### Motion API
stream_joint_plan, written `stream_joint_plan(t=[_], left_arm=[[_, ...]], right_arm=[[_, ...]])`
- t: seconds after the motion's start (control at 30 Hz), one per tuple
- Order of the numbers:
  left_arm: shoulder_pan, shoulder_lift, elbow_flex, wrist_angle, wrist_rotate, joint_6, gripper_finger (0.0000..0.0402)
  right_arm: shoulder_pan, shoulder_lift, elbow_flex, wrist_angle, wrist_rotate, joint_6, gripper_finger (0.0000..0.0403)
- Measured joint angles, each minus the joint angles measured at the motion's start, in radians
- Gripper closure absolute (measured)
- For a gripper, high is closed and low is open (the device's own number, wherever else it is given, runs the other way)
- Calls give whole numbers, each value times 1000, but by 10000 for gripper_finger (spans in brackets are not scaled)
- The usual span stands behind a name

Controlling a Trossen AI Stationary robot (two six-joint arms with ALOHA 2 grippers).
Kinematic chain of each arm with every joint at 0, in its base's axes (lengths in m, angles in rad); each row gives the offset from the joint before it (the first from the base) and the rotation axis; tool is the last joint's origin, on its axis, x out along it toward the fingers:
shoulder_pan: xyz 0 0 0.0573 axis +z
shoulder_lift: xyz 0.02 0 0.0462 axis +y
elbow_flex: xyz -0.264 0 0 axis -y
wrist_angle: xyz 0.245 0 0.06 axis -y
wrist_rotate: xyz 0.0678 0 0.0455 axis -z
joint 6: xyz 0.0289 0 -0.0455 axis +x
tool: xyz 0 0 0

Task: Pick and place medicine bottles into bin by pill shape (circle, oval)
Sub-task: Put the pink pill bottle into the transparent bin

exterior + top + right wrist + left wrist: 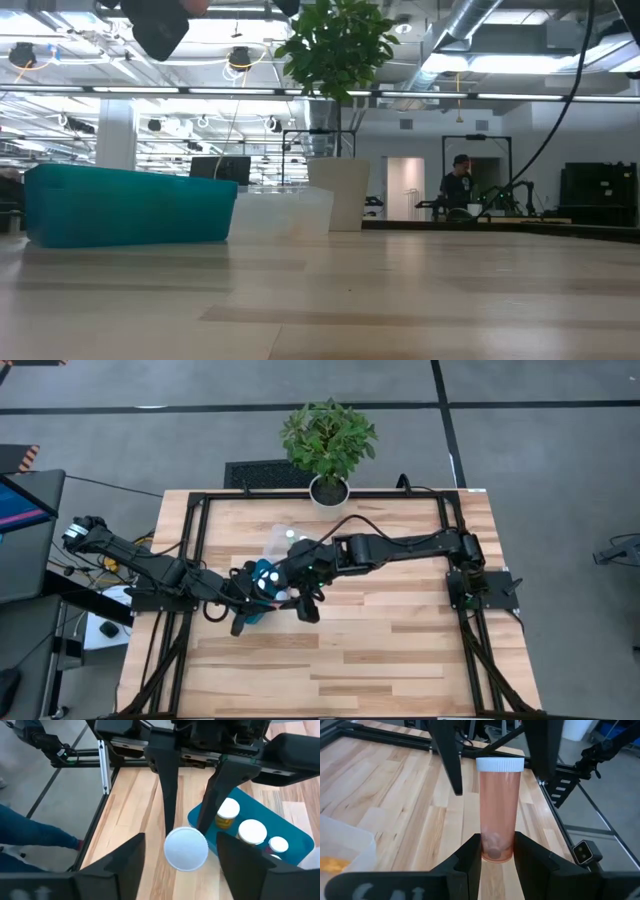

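Observation:
My left gripper [497, 844] is shut on a medicine bottle [500, 805] with a translucent orange body, a white cap [500, 764] and a few pills at its bottom end. It holds the bottle in the air beside the teal bin [262, 582]. My right gripper [181, 839] is open. Its fingers [447, 760] stand on either side of the cap [186, 848] with a gap on each side, touching nothing. Several white-capped bottles [252, 831] stand in the teal bin [295, 837]. My left gripper pinches the bottle's bottom end [496, 851] between its two fingers. The fingers come from the table's left side, slanting a little downward. The bottle sticks out ahead of them, cap end farthest from the gripper, lifted clear of the table.
A clear bin [280, 540] sits just beyond the teal bin [130, 205], toward the far edge. A potted plant [328, 490] stands at the far edge's middle. A black frame [195, 520] runs along the table's sides. A person [460, 182] is far off in the room.

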Motion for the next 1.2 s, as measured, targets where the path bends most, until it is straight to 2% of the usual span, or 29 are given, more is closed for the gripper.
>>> stream_joint_plan(t=[0.4, 0.5, 0.7, 0.97, 1.1, 1.2], left_arm=[[0, 0, 0, -3, -5, 13, 310], [0, 0, 0, -3, -6, 9, 310], [0, 0, 0, -1, -7, -18, 279], [0, -32, 0, -8, -30, -149, 179], [0, -131, 0, -11, -33, -197, 148], [0, -239, 0, -13, -70, -196, 144]], right_arm=[[-16, 0, 0, 0, -8, -1, 283], [-17, 0, 0, 0, -9, -4, 303], [-20, 0, 0, 1, -9, -16, 295], [-72, -60, -3, -52, 0, -73, 293], [-133, -116, 0, -141, 47, -115, 289], [-177, -129, 0, -213, 138, -157, 289]])
